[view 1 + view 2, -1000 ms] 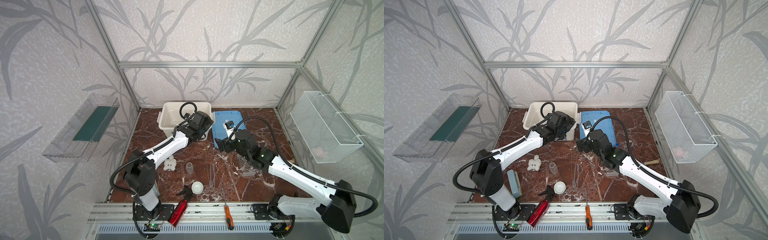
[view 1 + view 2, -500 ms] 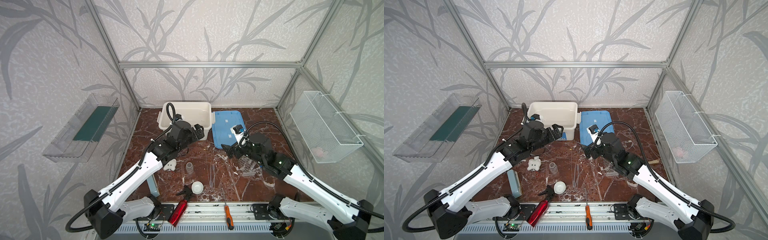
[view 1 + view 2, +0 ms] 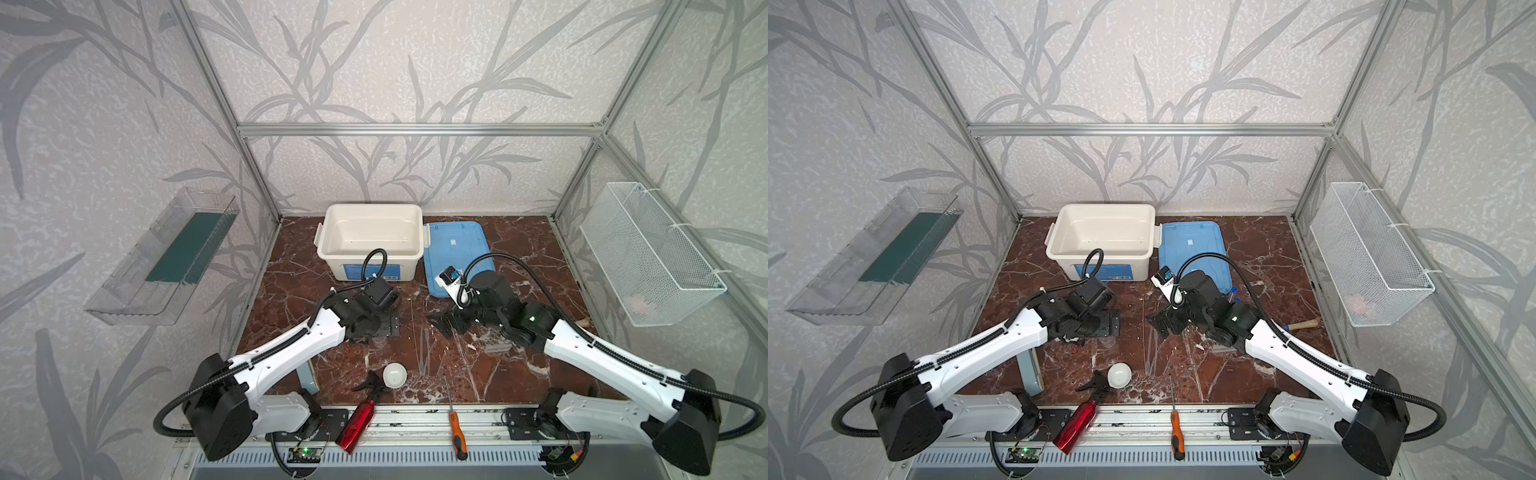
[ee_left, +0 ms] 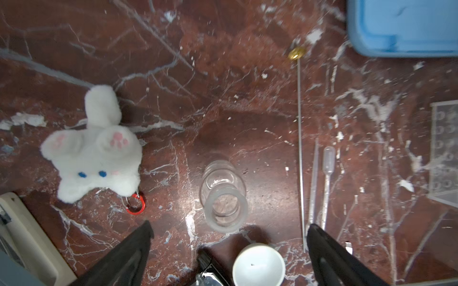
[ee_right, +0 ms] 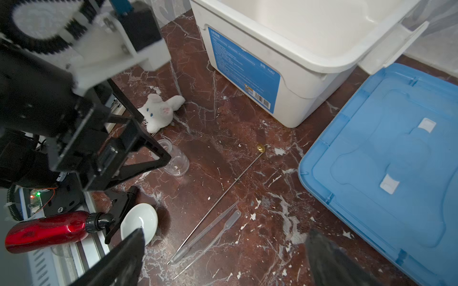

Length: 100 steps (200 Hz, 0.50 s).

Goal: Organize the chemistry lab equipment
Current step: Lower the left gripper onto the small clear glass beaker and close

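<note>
Both arms pull back from the far end of the tabletop (image 3: pixel 291 286) and drop low over the scattered glassware. A second ago the left tool (image 4: pixel 229 230) hung at the white bin (image 3: pixel 370 210) and the right tool (image 5: pixel 226 234) over the blue lid (image 3: pixel 457 241). Now both hover over the middle of the tabletop, jaws spread wide, neither holding anything. The left tool sits above the jar (image 4: pixel 223 193), which stands upright and lined up between the finger tips in the left wrist view. The dish (image 4: pixel 257 265) lies just beside the jar, toward the front rail. The right tool looks down on the rod (image 5: pixel 224 193) and the two droppers (image 5: pixel 231 218), lying side by side on the marble between the jar and the rack (image 4: pixel 443 153). The rack lies partly under the right arm in both top views. What looks like a blue-capped tube (image 3: pixel 1234 292) peeks out beside the lid, and any others are hidden behind that arm. The bin stands empty, so nothing appears sorted yet. The retreat reads as the opening of a first pick, most likely the jar for the left arm, with the thin droppers a harder grab for the right. A plush toy (image 4: pixel 94 153), a spray bottle (image 3: pixel 357 419) and a screwdriver (image 3: pixel 456 432) lie about, no part of the job.
</note>
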### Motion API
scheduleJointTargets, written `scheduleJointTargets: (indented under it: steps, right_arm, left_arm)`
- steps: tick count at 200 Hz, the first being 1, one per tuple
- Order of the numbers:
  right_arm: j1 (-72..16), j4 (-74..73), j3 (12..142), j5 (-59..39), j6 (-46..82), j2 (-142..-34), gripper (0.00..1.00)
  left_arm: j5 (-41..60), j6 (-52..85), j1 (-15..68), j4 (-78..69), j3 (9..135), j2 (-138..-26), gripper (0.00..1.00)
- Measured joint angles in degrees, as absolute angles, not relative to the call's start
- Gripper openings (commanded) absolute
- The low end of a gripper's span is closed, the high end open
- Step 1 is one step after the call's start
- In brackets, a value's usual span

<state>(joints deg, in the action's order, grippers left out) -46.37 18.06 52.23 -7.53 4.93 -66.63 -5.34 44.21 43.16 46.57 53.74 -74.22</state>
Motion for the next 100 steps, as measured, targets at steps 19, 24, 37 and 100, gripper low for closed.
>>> scheduleJointTargets:
  steps: [19,24,37,100]
  right_arm:
    - [-46.57,17.91,52.23,-7.53,5.54,-68.05,0.99]
    - [-46.57,17.91,52.23,-7.53,5.69,-68.23,0.99]
    - [-46.57,17.89,52.23,-7.14,5.98,-68.34,0.99]
    - [-46.63,17.39,52.23,-5.48,6.81,-68.16,0.99]
  left_arm:
    - [-5.43,44.73,43.18,45.28,52.18,-76.44,0.90]
    - [-5.39,44.84,43.20,44.64,51.77,-76.99,0.90]
    - [-5.15,45.04,43.24,42.61,50.63,-78.15,0.89]
    - [-4.38,46.02,43.51,35.83,49.25,-84.51,0.68]
